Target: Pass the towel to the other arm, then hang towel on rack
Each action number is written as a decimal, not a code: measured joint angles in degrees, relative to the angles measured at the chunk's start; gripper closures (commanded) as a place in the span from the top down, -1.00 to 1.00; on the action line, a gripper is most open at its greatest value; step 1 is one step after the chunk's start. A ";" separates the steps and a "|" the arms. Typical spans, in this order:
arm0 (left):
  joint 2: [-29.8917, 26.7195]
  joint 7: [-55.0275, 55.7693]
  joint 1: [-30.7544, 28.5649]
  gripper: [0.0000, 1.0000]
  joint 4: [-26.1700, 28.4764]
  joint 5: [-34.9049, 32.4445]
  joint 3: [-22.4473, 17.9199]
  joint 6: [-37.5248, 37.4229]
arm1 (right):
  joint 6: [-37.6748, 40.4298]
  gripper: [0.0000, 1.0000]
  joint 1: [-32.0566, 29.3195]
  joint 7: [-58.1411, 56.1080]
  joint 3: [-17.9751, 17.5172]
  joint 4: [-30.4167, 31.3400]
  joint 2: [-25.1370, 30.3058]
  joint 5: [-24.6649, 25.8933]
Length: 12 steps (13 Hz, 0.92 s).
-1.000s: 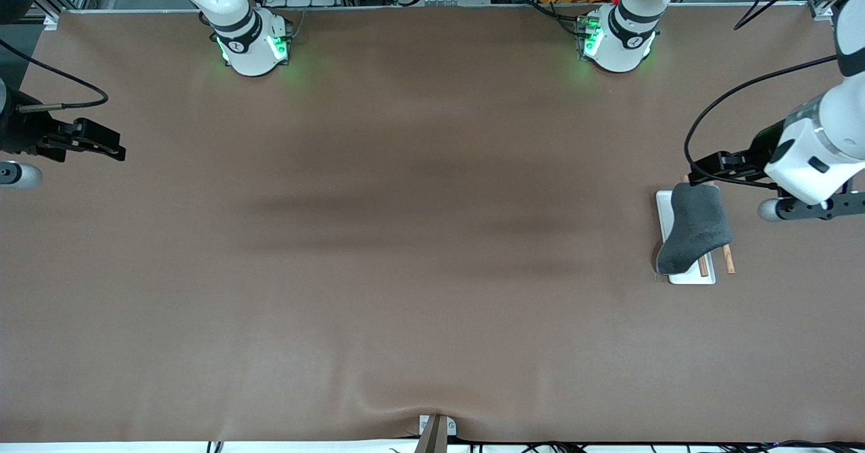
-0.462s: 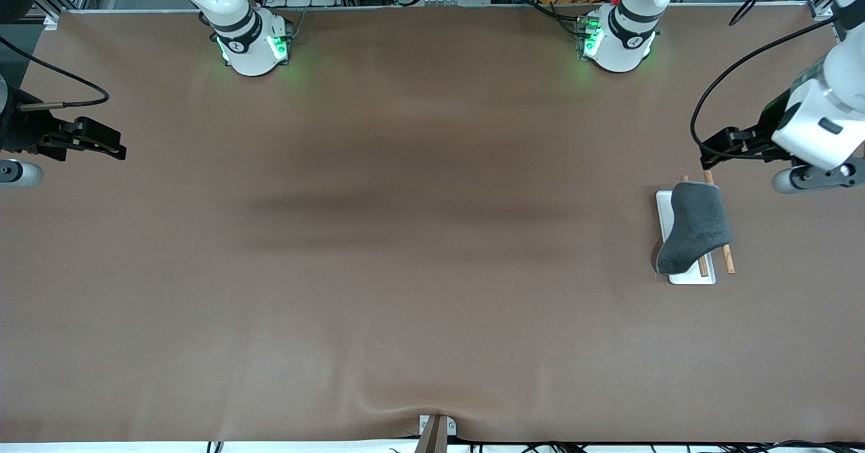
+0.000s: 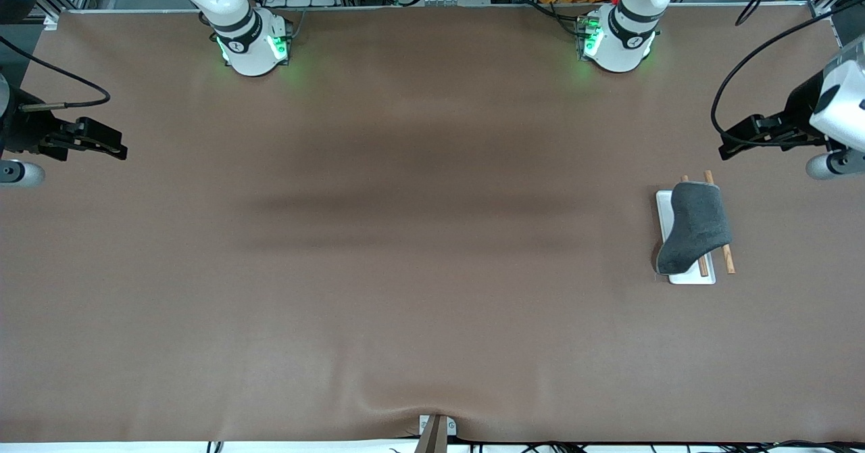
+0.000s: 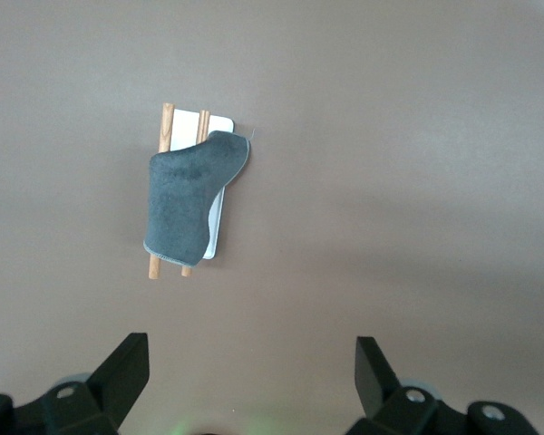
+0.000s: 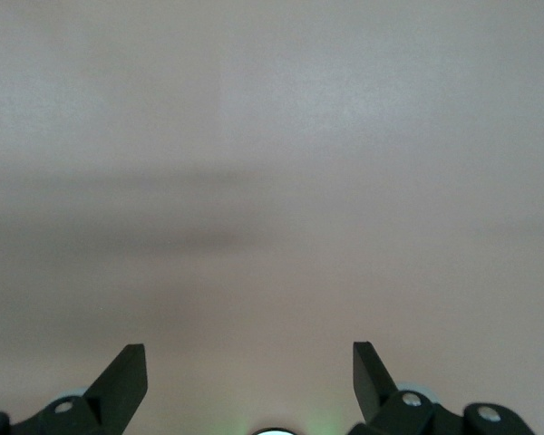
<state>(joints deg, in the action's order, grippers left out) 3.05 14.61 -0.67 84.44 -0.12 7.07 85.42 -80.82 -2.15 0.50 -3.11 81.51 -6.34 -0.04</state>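
item: towel point(image 3: 695, 226) — dark grey side up, draped over the rack point(image 3: 689, 276), covering most of both brown rods point(image 3: 728, 259); rod ends stick out at either end of the cloth. one corner of the towel hangs down past the rods onto the white base plate point(image 4: 214, 227), at the end nearer the front camera.

item: rack — stands on the brown table point(image 3: 419, 236) toward the left arm's end, rods running toward and away from the front camera.

item: left gripper point(image 3: 728, 143) — in the air over bare table beside the rack, clear of the towel; fingers point(image 4: 127, 362) spread wide, nothing between them. its wrist view looks down on the towel and rack.

item: right gripper point(image 3: 115, 150) — waits over the table edge at the right arm's end, well apart from the rack; fingers point(image 5: 127, 370) spread wide, holding nothing, only bare table below.
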 measured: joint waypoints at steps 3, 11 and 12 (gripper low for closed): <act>-3.36 0.00 0.12 1.00 2.76 0.00 -0.04 0.13 | -0.20 1.00 -0.04 0.03 0.03 0.55 0.29 0.00; -6.42 -5.25 0.12 1.00 5.80 0.00 -0.65 0.88 | -2.60 1.00 -0.42 0.03 -0.11 4.33 2.85 0.00; -6.43 -5.28 0.12 1.00 5.81 0.00 -0.74 0.90 | -2.64 1.00 -0.42 0.03 -0.11 4.52 2.89 0.00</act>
